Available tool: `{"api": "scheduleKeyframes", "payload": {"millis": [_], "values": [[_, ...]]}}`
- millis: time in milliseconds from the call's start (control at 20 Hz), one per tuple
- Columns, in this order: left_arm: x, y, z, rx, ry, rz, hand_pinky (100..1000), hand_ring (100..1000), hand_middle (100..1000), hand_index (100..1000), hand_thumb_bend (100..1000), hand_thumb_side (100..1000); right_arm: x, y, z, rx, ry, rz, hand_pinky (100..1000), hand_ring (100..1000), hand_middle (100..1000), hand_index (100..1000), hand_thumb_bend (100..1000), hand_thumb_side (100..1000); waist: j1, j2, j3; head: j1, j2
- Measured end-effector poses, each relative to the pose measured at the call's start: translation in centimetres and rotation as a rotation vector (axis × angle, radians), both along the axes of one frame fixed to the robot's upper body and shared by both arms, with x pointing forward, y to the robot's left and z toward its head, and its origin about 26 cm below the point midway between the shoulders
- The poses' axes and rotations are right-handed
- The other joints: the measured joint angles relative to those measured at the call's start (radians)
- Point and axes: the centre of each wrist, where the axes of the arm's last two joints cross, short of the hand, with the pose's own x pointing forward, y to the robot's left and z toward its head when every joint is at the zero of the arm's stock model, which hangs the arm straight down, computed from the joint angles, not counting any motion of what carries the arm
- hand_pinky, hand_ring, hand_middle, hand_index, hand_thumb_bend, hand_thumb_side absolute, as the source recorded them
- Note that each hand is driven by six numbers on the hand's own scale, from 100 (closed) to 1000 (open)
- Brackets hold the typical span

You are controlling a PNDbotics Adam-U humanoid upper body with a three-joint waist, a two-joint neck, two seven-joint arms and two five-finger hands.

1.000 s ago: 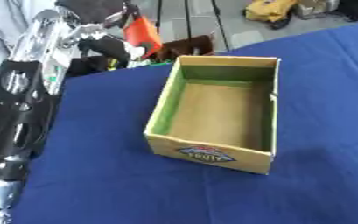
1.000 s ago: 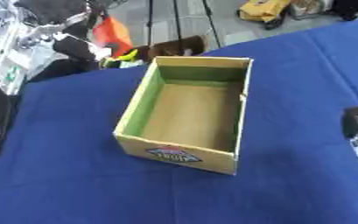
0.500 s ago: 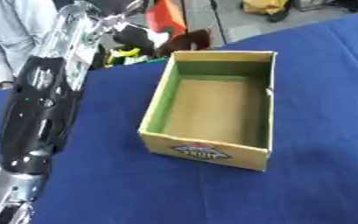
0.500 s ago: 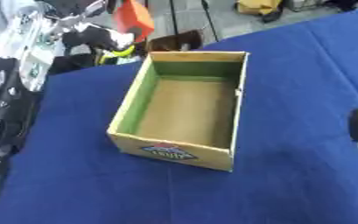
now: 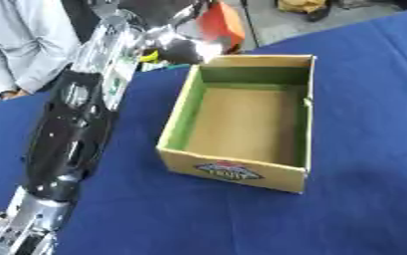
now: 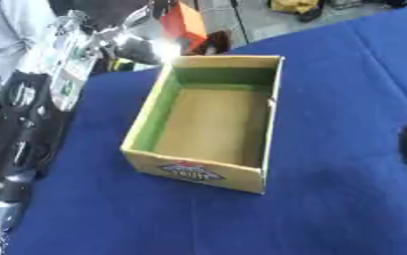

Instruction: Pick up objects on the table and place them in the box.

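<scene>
On the blue table (image 5: 372, 99) sits an open, green-lined cardboard box (image 5: 241, 124); the left hand holds an orange object.

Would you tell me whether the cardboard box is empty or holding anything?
Empty: the box stands upright and open-topped, and only its bare brown floor shows inside.

box (image 5: 241, 172) mid-table (image 5: 363, 209); left arm (image 5: 80, 129) beside it

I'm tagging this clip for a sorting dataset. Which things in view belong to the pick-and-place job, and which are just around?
Part of the job:
- cardboard box, open and empty
- left arm, reaching past the box's far left corner; its hand holds an orange object
- blue table

Just around:
- yellow thing on the floor
</scene>
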Motion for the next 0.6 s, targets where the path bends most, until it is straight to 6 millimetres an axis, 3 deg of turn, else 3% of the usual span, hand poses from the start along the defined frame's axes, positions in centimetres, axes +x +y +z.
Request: {"api": "scheduleKeyframes", "payload": {"millis": [600], "values": [[2.2, 0.0, -5.2, 0.005, 0.217, 0.036, 100, 377, 426, 559, 328, 622, 0.1, -0.2, 0.2, 0.015, 0.005, -0.046, 853, 794, 500, 702, 273, 480, -0.003, 0.008, 0.019, -0.012, 0.0]]}}
